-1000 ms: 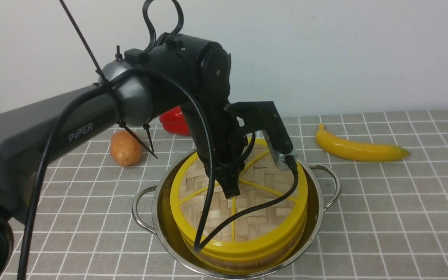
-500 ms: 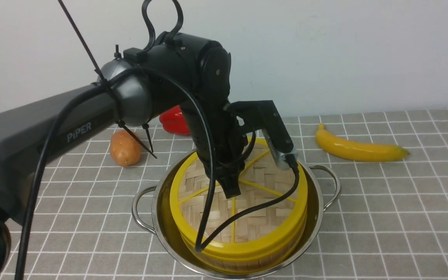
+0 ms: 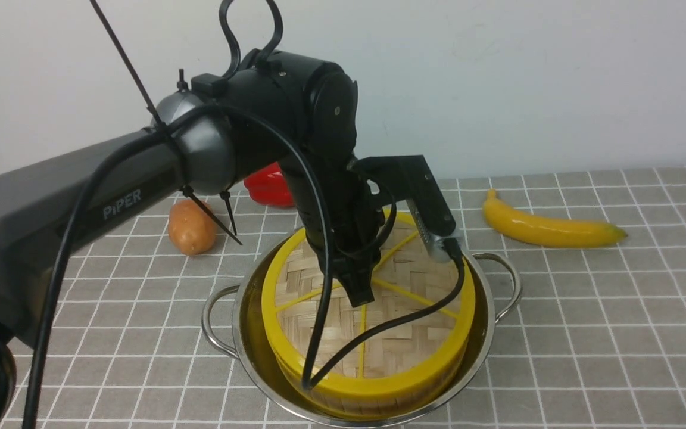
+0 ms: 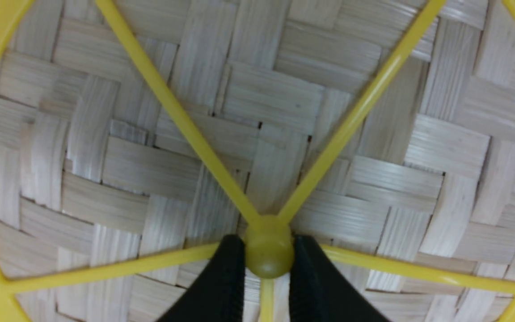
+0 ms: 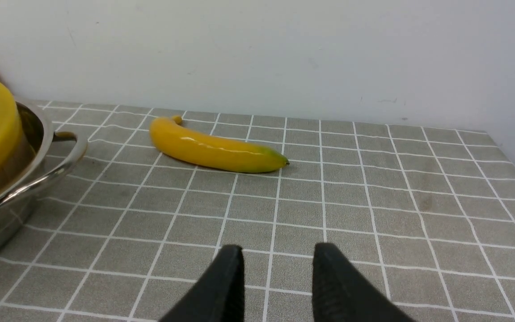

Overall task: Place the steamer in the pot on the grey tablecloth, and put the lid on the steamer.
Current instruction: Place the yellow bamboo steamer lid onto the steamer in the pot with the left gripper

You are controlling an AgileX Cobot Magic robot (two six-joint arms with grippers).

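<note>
The shiny pot (image 3: 489, 333) stands on the grey tablecloth (image 3: 587, 310) with the steamer (image 3: 379, 404) inside it; only the steamer's bamboo wall shows. The woven lid (image 3: 402, 333) lies over the steamer, hiding its contents. My left gripper (image 3: 363, 300) reaches down at the lid's middle and is shut on the yellow centre hub (image 4: 268, 250), one black finger (image 4: 226, 277) on each side. The lid's weave (image 4: 257, 98) fills the left wrist view. My right gripper (image 5: 277, 264) hangs open over bare cloth (image 5: 373, 201), right of the pot (image 5: 38, 179); it is outside the front view.
A yellow banana (image 3: 548, 228) lies on the cloth behind and right of the pot, also seen ahead of the right gripper (image 5: 215, 150). A potato (image 3: 191, 226) and a red pepper (image 3: 268, 186) sit behind the pot on the left. A white wall closes the back.
The left gripper and the lid it holds have shifted slightly right over the steamer. Nothing else has moved.
</note>
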